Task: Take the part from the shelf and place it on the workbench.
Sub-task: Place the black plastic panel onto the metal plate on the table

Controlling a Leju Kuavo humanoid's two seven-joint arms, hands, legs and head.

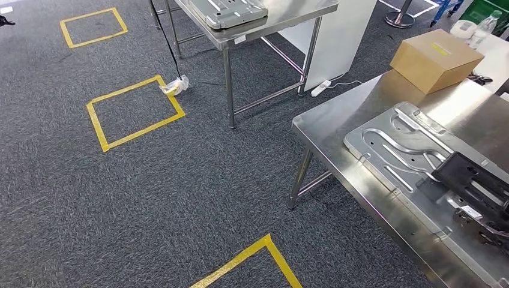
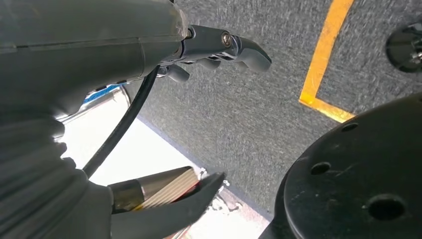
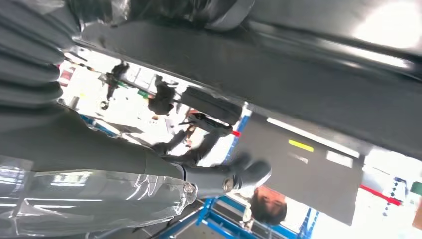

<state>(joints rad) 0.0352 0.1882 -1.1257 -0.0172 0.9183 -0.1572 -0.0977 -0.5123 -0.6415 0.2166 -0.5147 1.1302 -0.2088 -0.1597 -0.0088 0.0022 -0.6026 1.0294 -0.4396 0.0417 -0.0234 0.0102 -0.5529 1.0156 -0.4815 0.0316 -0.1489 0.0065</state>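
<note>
The part [image 1: 393, 150], a stamped grey metal plate with ribs and slots, lies flat on the steel workbench [image 1: 336, 129] at the right of the head view. My right hand [image 1: 474, 192] lies dark on the plate's near end, fingers on top. In the right wrist view its thumb [image 3: 224, 181] stands apart from the dark underside [image 3: 259, 74] above it, with background showing between them. My left hand [image 2: 219, 47] hangs over the carpet, fingers loosely spread and holding nothing.
A cardboard box [image 1: 435, 59] sits at the workbench's far end, beside a bottle [image 1: 483, 27]. A second steel table [image 1: 270, 21] further back carries another metal plate [image 1: 234, 12]. Yellow tape squares [image 1: 135, 111] mark the grey carpet. A person [image 3: 266, 209] stands beyond.
</note>
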